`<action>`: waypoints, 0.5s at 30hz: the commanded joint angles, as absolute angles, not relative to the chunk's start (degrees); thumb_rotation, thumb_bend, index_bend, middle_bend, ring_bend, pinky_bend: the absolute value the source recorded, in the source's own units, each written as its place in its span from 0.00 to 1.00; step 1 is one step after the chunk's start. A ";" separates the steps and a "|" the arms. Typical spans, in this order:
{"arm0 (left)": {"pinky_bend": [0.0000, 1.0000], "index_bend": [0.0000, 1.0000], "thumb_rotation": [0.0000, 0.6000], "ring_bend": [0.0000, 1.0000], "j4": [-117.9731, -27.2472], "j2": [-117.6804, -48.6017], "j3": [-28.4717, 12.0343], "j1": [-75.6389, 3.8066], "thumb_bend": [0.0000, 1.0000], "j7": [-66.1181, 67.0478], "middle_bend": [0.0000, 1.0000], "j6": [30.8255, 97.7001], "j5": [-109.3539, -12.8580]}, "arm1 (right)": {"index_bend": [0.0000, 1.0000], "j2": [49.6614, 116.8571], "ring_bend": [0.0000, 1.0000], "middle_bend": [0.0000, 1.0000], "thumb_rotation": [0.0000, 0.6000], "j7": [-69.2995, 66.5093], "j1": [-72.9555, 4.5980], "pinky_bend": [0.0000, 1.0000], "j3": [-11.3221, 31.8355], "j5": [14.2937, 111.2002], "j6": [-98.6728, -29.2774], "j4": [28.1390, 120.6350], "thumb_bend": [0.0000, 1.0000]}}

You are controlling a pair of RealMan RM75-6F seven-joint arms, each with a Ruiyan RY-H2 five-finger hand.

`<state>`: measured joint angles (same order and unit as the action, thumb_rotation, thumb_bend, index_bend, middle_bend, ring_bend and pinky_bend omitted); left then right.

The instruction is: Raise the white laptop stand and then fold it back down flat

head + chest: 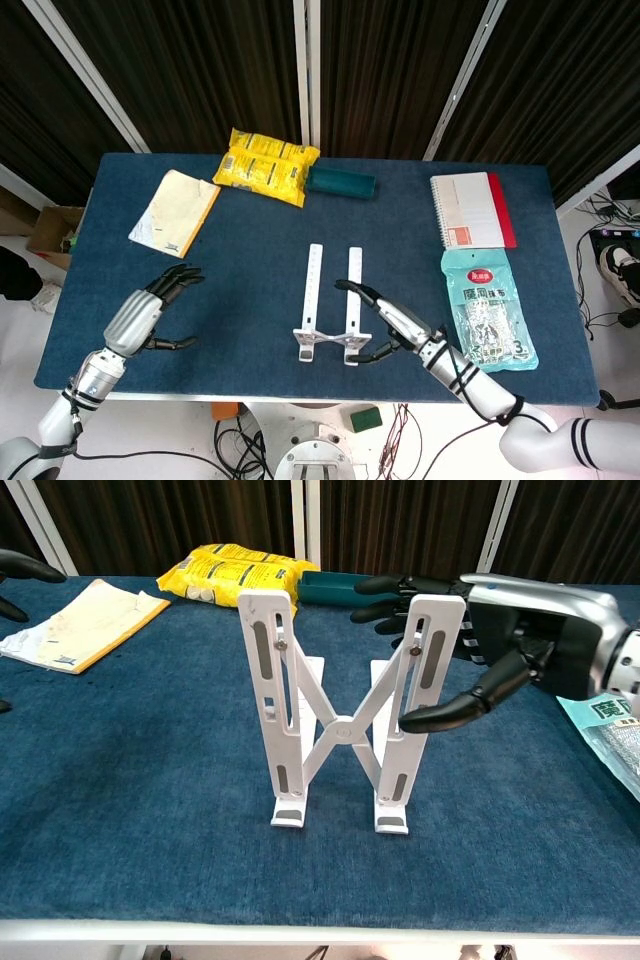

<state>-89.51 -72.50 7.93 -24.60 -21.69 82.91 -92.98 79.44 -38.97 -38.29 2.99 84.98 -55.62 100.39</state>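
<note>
The white laptop stand [340,715] stands raised near the table's front edge, its two slotted arms upright and joined by a crossed brace; from above the stand [332,305] shows as two parallel bars. My right hand [500,645] is beside the stand's right arm with fingers spread, thumb near the arm's front; whether it touches is unclear. In the head view my right hand [390,320] lies just right of the stand. My left hand [150,305] hovers open far to the left, well clear of the stand, only its fingertips [25,568] showing in the chest view.
A yellow snack bag [265,165] and a green tray [340,183] lie at the back. A yellow booklet [175,212] is at the back left. A spiral notebook [470,210] and a teal packet [488,320] lie at the right.
</note>
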 commanded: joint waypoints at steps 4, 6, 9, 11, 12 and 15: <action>0.21 0.14 1.00 0.05 -89.60 -71.95 6.74 -23.83 0.15 -21.06 0.09 82.19 -92.56 | 0.00 87.37 0.00 0.08 1.00 -33.41 -39.23 0.00 10.05 74.69 -55.61 95.78 0.08; 0.21 0.15 1.00 0.05 -89.33 -72.00 6.22 -23.83 0.15 -20.99 0.09 81.48 -92.25 | 0.00 88.30 0.00 0.08 1.00 -32.48 -39.05 0.00 11.19 72.54 -55.90 93.96 0.09; 0.21 0.14 1.00 0.05 -88.94 -71.86 5.45 -23.94 0.15 -20.91 0.09 80.44 -91.82 | 0.00 88.84 0.00 0.08 1.00 -32.22 -38.29 0.00 12.63 69.30 -56.22 92.18 0.09; 0.21 0.14 1.00 0.05 -88.60 -71.64 4.93 -24.02 0.15 -20.39 0.09 79.78 -91.52 | 0.00 88.93 0.00 0.06 1.00 -32.36 -37.02 0.00 13.42 67.94 -57.77 91.52 0.09; 0.21 0.14 1.00 0.05 -88.47 -71.52 4.69 -24.06 0.15 -20.08 0.09 79.48 -91.34 | 0.00 88.90 0.00 0.05 1.00 -32.43 -36.25 0.00 13.66 67.67 -58.89 91.37 0.09; 0.21 0.14 1.00 0.05 -88.01 -71.01 3.81 -24.45 0.15 -19.68 0.09 78.03 -90.49 | 0.00 88.30 0.00 0.01 1.00 -33.70 -32.91 0.00 14.43 67.39 -63.55 91.89 0.09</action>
<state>-88.29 -71.30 4.23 -24.22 -19.88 78.63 -90.91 88.57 -32.91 -35.36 13.55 67.90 -60.46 91.88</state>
